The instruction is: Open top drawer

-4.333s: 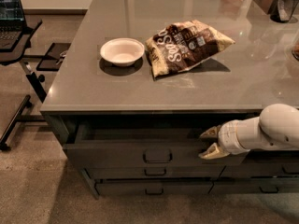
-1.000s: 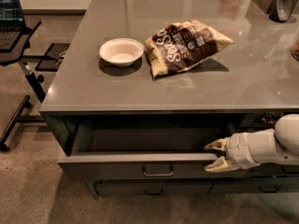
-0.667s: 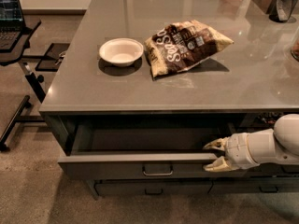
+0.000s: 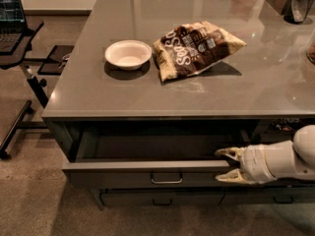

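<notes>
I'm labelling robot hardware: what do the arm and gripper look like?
The gripper, at the right end of the top drawer, has two pale, tan-tinged tapered fingers. The arm behind is a smooth, rounded white casing; no cables or markings show.

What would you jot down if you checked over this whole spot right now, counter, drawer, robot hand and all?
Surface: grey counter, smooth and glossy.
Job's things: top drawer pulled well out; its metal pull is untouched.
Clutter: white bowl and snack bag side by side on the counter.
Grippers: gripper at the drawer's right end, fingers apart, one over the front's top edge, one in front of it.
Cables: nothing seen.
Surroundings: laptop on a stand at left; carpet floor; lower drawers pushed in.
</notes>
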`<state>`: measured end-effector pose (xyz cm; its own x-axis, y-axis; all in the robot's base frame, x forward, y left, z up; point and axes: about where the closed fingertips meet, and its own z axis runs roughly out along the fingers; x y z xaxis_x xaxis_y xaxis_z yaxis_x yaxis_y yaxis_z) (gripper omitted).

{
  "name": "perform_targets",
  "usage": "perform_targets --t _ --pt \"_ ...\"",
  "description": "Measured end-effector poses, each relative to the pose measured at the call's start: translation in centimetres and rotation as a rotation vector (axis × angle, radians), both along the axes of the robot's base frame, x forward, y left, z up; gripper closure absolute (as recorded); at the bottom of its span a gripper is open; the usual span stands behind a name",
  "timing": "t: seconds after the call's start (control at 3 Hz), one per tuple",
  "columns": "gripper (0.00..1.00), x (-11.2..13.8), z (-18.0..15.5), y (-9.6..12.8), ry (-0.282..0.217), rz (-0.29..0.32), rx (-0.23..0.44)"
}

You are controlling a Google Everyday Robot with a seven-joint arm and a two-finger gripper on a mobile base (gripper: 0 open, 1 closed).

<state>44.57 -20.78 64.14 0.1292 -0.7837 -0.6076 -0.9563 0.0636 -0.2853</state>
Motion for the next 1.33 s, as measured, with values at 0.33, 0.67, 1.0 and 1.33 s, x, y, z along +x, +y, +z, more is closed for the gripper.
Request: perform_targets --t 0.33,0.67,1.0,1.33 --pt "0.82 -1.0 0.0 -0.3 0.005 0.008 0.001" --pt "1.0 -1.1 0.4 -0.3 0.005 0.008 0.002" --pt "1.0 -1.7 1.1 0.3 -0.01 0.019 0.008" --pt "0.83 -1.9 1.1 0.3 -0.01 0.018 0.008"
